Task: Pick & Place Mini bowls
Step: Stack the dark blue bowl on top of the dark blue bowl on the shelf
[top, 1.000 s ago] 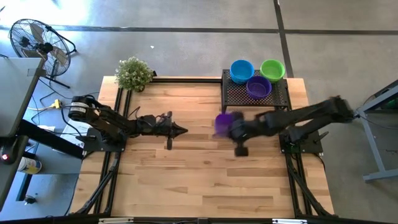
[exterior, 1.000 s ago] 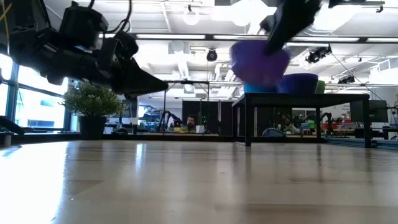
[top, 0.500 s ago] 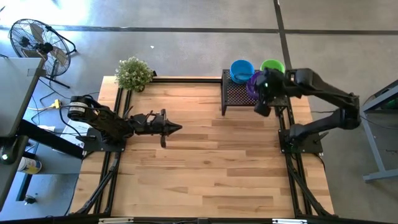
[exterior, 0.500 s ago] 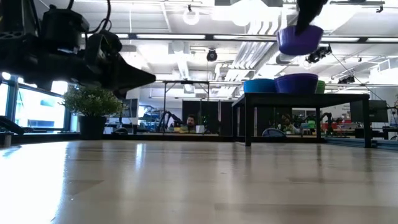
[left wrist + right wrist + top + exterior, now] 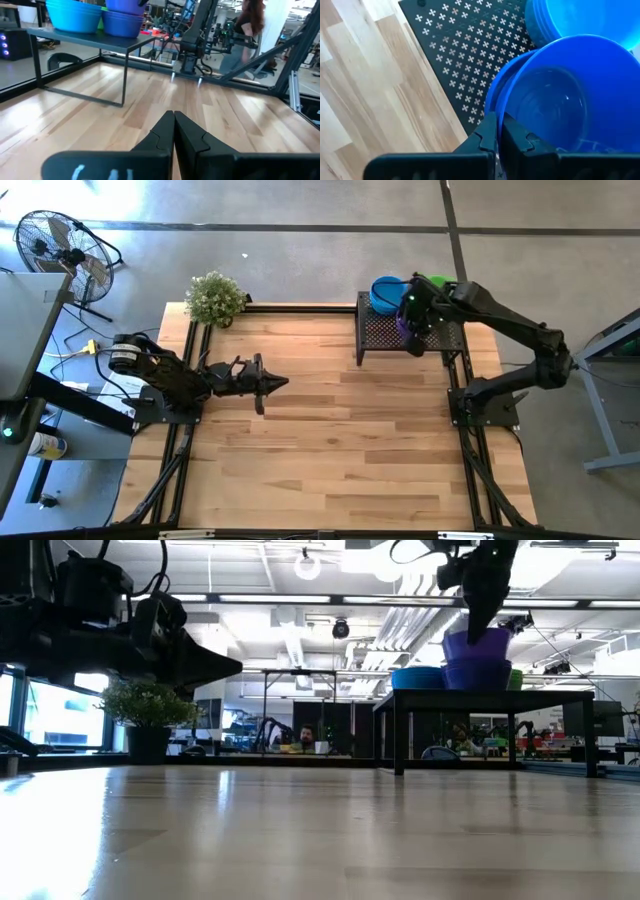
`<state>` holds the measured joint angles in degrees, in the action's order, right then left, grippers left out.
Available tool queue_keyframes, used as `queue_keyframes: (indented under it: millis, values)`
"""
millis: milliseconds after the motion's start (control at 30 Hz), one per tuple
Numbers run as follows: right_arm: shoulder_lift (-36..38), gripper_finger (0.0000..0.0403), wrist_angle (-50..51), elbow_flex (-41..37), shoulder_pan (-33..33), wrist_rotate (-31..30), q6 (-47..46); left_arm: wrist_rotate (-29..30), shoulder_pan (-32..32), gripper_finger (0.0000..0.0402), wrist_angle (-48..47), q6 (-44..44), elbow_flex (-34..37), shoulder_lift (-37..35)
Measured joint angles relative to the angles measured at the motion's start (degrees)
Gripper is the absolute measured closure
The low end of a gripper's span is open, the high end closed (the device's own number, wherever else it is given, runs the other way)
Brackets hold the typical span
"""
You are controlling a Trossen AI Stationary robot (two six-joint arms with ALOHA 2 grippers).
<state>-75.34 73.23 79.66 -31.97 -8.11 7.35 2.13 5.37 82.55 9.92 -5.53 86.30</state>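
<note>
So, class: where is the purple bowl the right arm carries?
In the high view it sits at the right tool, over the black stand, nested on another purple bowl beside the blue bowl.

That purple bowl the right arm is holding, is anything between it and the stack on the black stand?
Nothing visible: the small purple plastic bowl sits right above the purple stack on the black mesh stand.
</note>
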Motion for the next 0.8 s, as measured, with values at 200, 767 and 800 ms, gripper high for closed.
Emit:
queue_keyframes:
  millis: [200, 767, 800]
  values:
    - [-2.2, 0.0379, -0.5, 0.0, -0.3, 0.5, 0.5, 0.0, 0.0, 0.0401, 0.0, -0.2, 0.1, 0.0]
    - [0.0, 0.0313, -1.6, 0.1, -0.3, 2.3, 2.4, 0.1, 0.0, 0.0401, 0.3, -0.2, 1.7, 0.0]
    - [1.2, 0.0318, -3.1, -0.2, -0.3, 2.7, 3.3, 0.5, 0.0, 0.0401, 0.7, -0.2, 2.2, 0.0]
